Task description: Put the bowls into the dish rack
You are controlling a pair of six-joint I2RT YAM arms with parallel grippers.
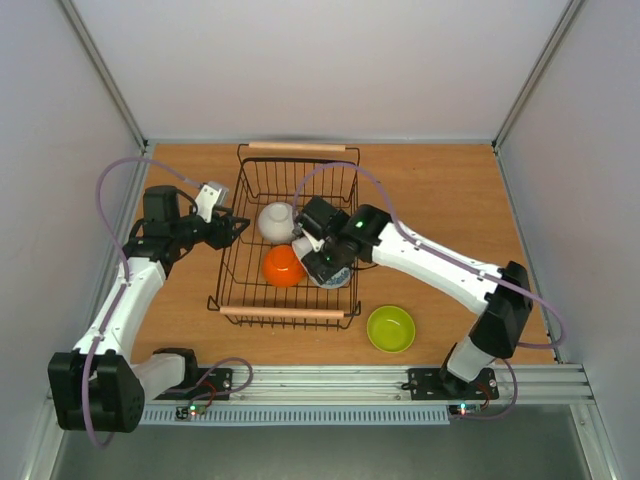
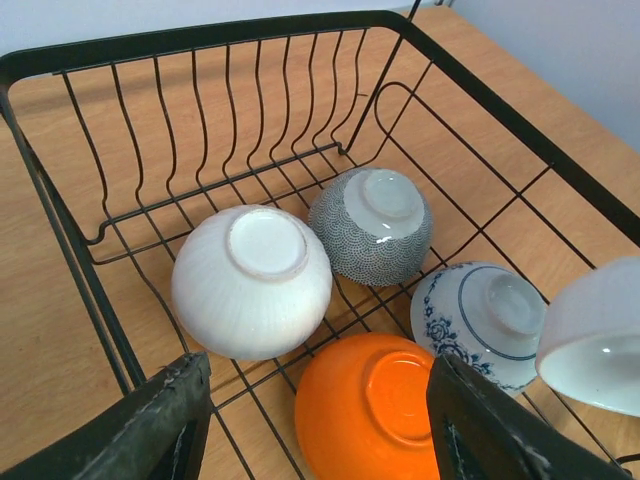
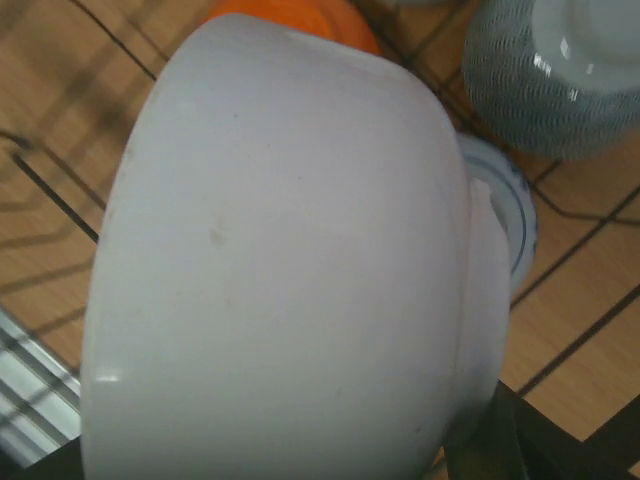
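The dish rack (image 1: 231,252) stands mid-table, its black rim (image 2: 200,38) filling the left wrist view. Inside, upside down, lie a white ribbed bowl (image 2: 250,280), a grey dotted bowl (image 2: 372,225), a blue-patterned bowl (image 2: 485,320) and an orange bowl (image 2: 370,410). My left gripper (image 2: 320,385) hangs open at the rack's left side, touching nothing. My right gripper (image 1: 318,252) is shut on a plain white bowl (image 3: 290,260), tilted above the rack's right half; one dark finger (image 3: 525,440) shows beside it. A lime green bowl (image 1: 391,328) sits on the table.
The green bowl rests right of the rack's near wooden handle (image 1: 288,313). Pale walls close in the wooden table (image 1: 440,200) on the left, right and back. A metal rail (image 1: 340,380) with both arm bases runs along the near edge.
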